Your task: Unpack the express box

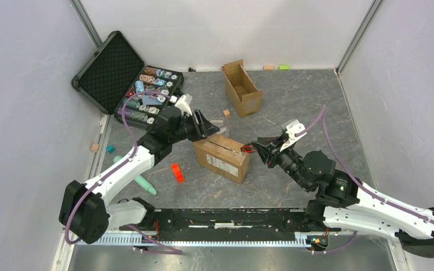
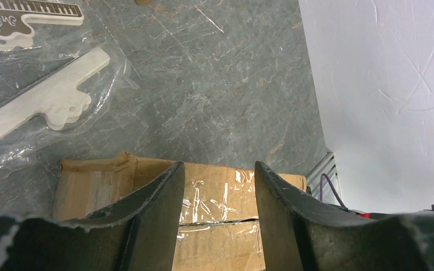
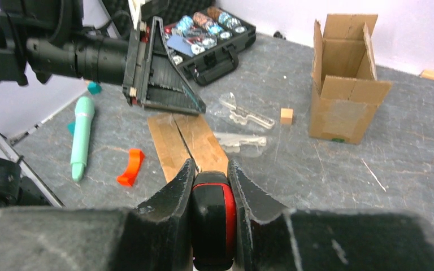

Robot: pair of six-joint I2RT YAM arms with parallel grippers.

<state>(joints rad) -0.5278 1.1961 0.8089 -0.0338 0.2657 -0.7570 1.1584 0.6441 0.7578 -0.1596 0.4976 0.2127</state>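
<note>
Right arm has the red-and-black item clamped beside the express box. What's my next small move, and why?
Probably ease the right tool forward and down until the red-and-black item meets the near end of the taped seam. The express box lies closed, flaps flat; the seam runs straight ahead of that tool, and the left tool hangs open above the box, gripping nothing.

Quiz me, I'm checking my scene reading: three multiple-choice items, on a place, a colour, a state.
1. The chip case lies: A far left; B near right; C centre.
2. The clip by the box is: A blue; B orange; C white.
3. The right jaws are: A open, empty; B shut on the box; C shut on a black-and-red tool.
1A: top view shows it far left. 2C: it is plainly white. 3C: the tool sits clamped between them.
</note>
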